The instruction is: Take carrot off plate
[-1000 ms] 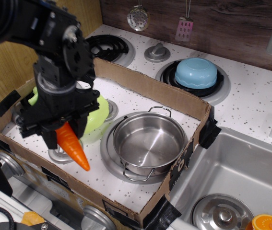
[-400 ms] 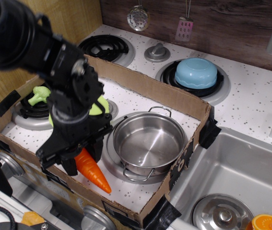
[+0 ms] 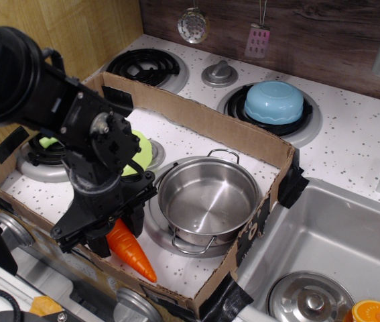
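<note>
The claw (image 3: 109, 236) sits low near the front edge of the stovetop, inside the cardboard tray (image 3: 196, 124), with its fingers closed around the thick end of the carrot (image 3: 131, 251). The carrot's tip points toward the front edge and looks to be resting on or just above the white speckled surface; which of the two is hard to tell. It is already clear of the green plate (image 3: 139, 151), which lies behind the arm toward the left edge, mostly hidden. The steel pot (image 3: 207, 198) stands just beside the claw on the right. The main risk, as I judge it, is in the release: the carrot is smooth and tapered, so if the fingers open while it is tilted it may roll toward the pot or the low front wall of the tray. Lifting away carelessly could also knock the pot's near handle or catch the cardboard.
</note>
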Controlling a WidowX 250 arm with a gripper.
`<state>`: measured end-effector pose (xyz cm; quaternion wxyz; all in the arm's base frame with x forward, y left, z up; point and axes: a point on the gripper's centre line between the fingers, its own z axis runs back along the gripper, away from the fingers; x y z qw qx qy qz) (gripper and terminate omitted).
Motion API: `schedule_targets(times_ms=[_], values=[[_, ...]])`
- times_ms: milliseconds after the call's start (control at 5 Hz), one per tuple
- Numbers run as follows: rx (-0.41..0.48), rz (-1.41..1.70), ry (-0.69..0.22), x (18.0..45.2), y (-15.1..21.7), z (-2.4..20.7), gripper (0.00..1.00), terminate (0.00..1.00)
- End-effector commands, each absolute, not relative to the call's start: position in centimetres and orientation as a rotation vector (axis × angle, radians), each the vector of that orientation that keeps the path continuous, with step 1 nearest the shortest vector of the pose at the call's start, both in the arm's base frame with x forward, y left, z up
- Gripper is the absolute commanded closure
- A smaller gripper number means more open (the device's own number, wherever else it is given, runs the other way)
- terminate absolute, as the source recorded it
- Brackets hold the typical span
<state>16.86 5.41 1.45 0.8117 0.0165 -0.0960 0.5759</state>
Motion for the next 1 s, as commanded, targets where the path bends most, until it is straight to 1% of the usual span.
schedule_targets(times_ms=[0, 200, 400, 600, 800], values=[[0.072, 1.149, -0.247, 18.9, 6.7, 4.6, 0.0, 0.0], [0.116, 1.13, -0.279, 19.5, 7.3, 6.8, 0.0, 0.0], [0.163, 1.094, -0.289, 19.7, 7.7, 8.5, 0.0, 0.0], [0.172, 1.054, -0.3, 19.9, 7.8, 9.1, 0.0, 0.0], [0.172, 1.054, -0.3, 19.9, 7.8, 9.1, 0.0, 0.0]])
